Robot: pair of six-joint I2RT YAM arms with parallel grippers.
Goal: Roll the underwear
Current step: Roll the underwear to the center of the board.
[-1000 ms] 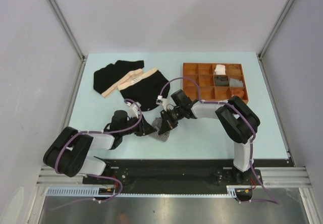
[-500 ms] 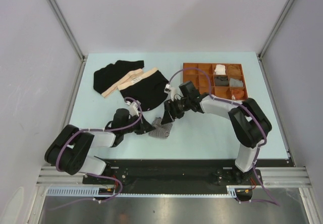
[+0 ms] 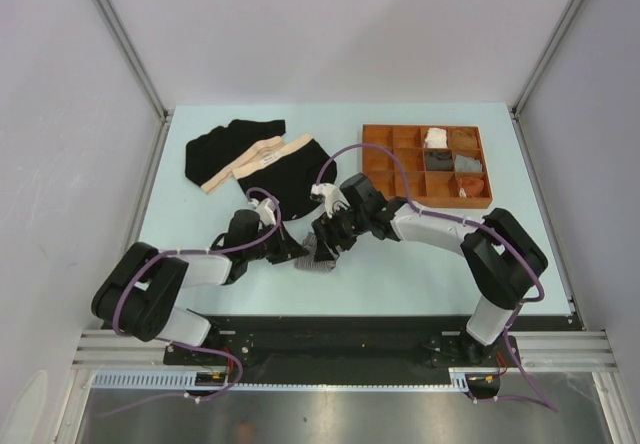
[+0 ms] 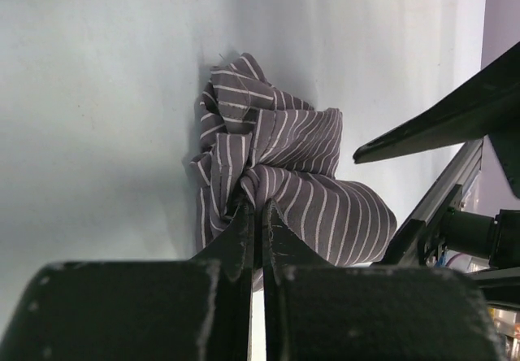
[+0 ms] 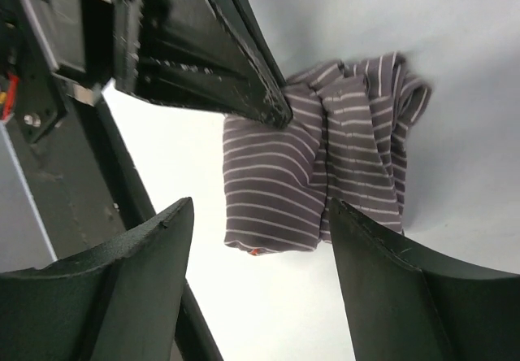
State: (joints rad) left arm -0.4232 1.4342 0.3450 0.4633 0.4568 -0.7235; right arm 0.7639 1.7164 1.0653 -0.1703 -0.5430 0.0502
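Left gripper just pinched shut on the bunched grey pin-striped boxer at near-middle of table, right gripper let go, jaws apart above it; regrip done, roll looks unfinished.

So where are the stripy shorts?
In the top view, the striped boxer short sits bunched at front centre, pinched by the left tool, the open right tool over it.

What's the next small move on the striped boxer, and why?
Probably lower the right gripper and close on the striped boxer at its free edge: the left gripper is shut on one fold, the cloth lies bunched, not rolled, and the right jaws stand open over it.
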